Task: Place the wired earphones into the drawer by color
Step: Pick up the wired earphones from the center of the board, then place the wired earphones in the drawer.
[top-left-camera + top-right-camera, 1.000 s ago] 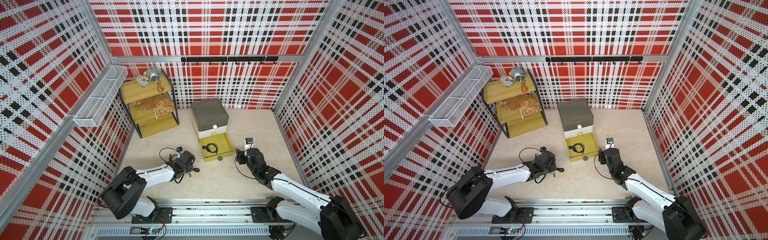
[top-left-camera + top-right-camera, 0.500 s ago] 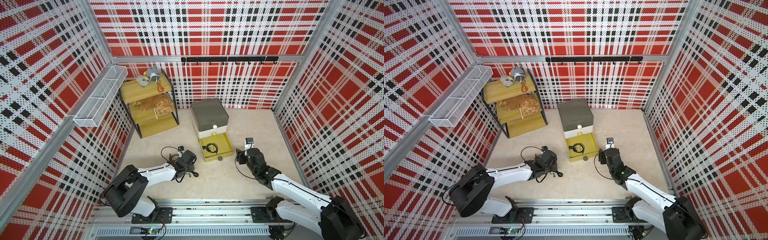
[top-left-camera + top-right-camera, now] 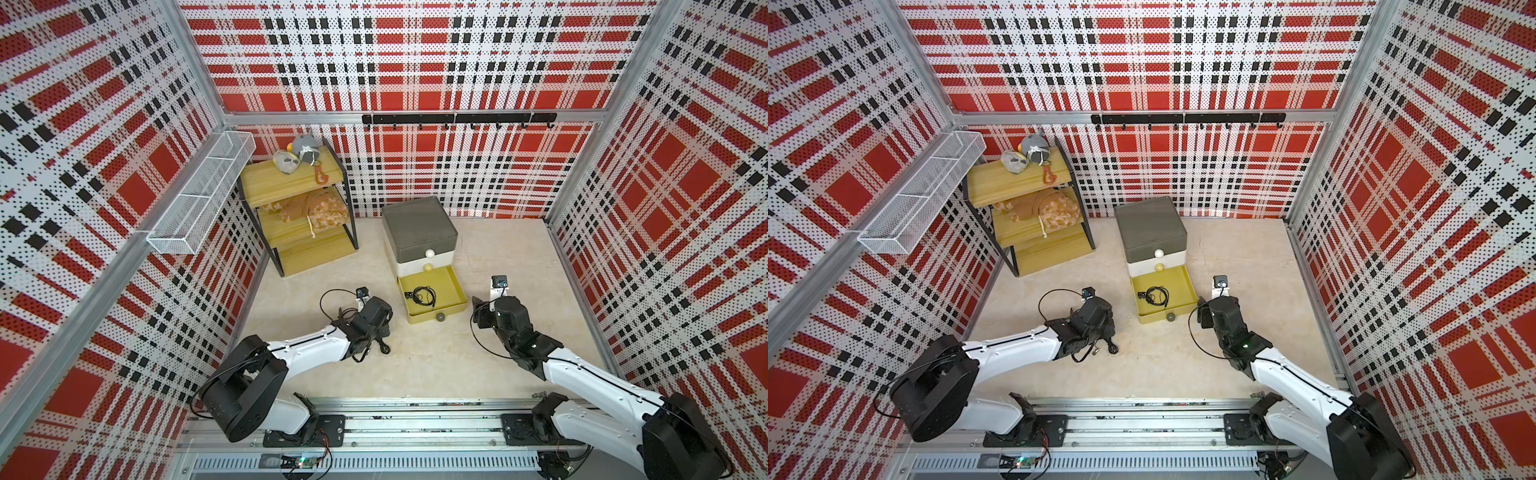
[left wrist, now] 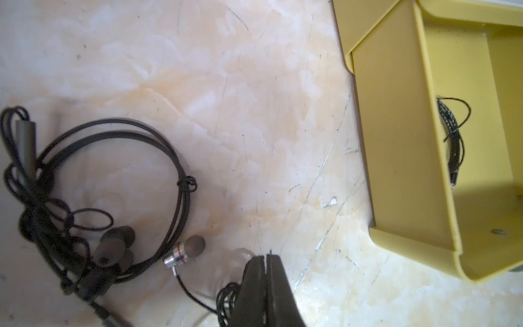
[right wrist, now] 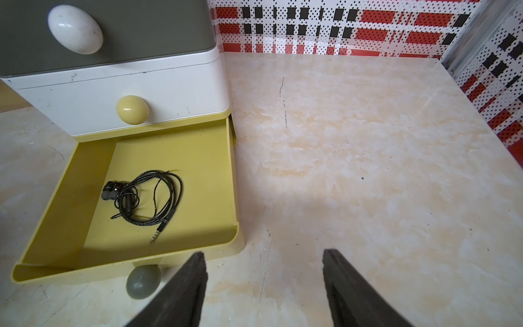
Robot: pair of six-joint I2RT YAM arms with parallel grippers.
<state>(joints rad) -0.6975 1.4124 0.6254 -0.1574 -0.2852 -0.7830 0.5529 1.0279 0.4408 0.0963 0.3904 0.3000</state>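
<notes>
The drawer stands mid-floor with its mustard bottom tier pulled out. One coil of black wired earphones lies inside that tier. My left gripper is low over the floor, left of the open tier, shut on the thin cable of a black earphone bundle whose silver earbud lies beside it. Another black earphone set, with a flat cable, lies on the floor next to it. My right gripper hangs open and empty at the tier's front right corner, near the grey knob.
A yellow shelf rack with soft toys stands at the back left, with a white wire basket on the left wall. A black hook rail runs along the back wall. The dark grey and white tiers are shut.
My left gripper's jaws have closed on the black cable and the wrist has risen slightly from the floor. The right arm has stayed still.
</notes>
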